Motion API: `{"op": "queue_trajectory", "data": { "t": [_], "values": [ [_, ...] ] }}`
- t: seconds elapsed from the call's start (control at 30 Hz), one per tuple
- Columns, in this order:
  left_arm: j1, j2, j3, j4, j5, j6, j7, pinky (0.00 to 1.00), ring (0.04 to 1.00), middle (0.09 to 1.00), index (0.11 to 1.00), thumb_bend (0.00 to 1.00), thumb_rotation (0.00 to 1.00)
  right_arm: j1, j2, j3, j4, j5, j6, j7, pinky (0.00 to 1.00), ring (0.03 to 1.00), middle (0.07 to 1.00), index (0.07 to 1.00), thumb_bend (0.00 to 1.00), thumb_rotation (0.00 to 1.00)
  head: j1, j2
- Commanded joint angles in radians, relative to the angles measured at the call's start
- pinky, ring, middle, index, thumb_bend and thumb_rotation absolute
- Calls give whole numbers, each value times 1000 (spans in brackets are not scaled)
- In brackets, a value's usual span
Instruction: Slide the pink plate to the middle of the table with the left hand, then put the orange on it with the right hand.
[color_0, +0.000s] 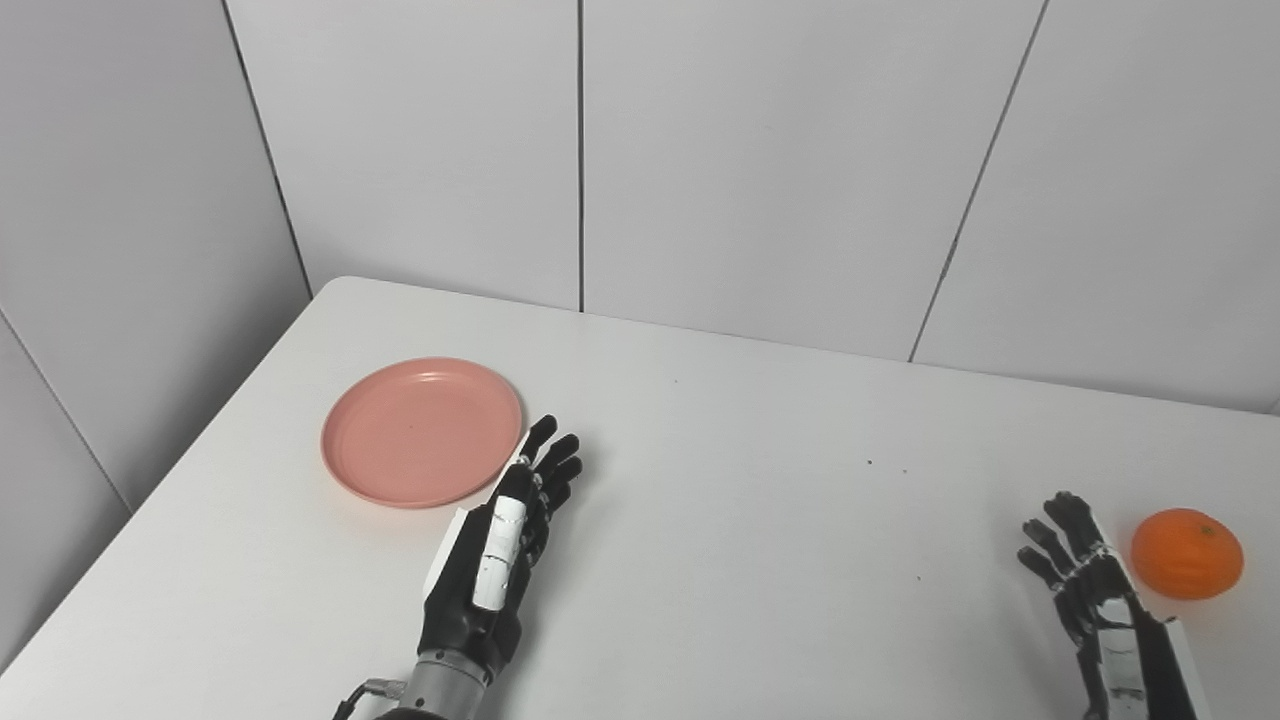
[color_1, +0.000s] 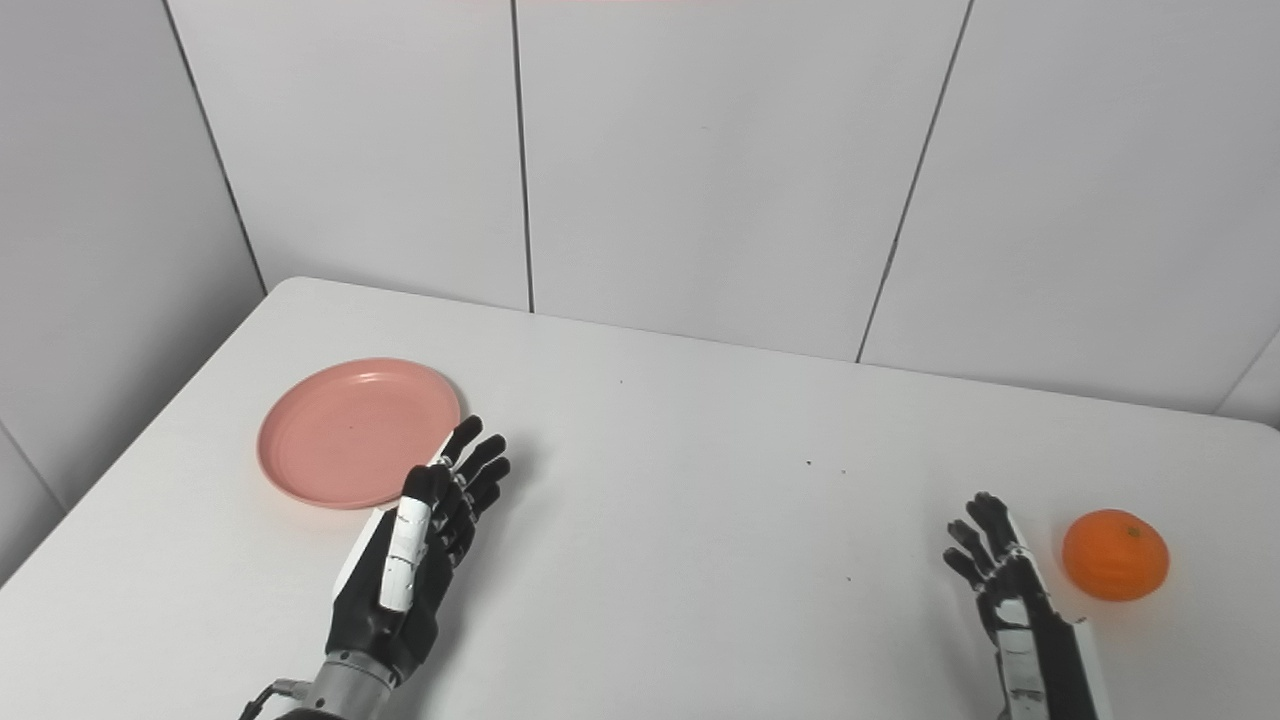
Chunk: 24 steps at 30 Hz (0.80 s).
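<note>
The pink plate (color_0: 420, 431) lies flat on the left part of the white table (color_0: 760, 500). My left hand (color_0: 505, 545) is open, fingers stretched out, just right of the plate's near-right rim and seemingly beside it rather than on it. The orange (color_0: 1186, 553) sits near the table's right side. My right hand (color_0: 1090, 590) is open with fingers spread, a short gap left of the orange, not touching it. Both hands hold nothing.
Grey wall panels (color_0: 640, 150) rise behind the table's far edge. The table's left edge (color_0: 200, 440) runs diagonally close to the plate. A few small dark specks (color_0: 870, 462) dot the tabletop between the hands.
</note>
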Motion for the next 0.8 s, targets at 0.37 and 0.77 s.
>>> {"op": "queue_trajectory", "data": {
  "t": [0.37, 0.77],
  "values": [
    [-119, 108, 103, -126, -53, 71, -26, 977, 903, 903, 905, 898, 958, 62, 45, 21, 126, 4, 14, -3, 860, 881, 935, 912, 880, 1000, 0, 2],
    [-248, 228, 243, -34, -120, 41, -41, 938, 899, 894, 902, 919, 982, 62, 43, 25, 130, -3, 8, 2, 857, 873, 940, 918, 884, 1000, -2, 3]
  ]
}}
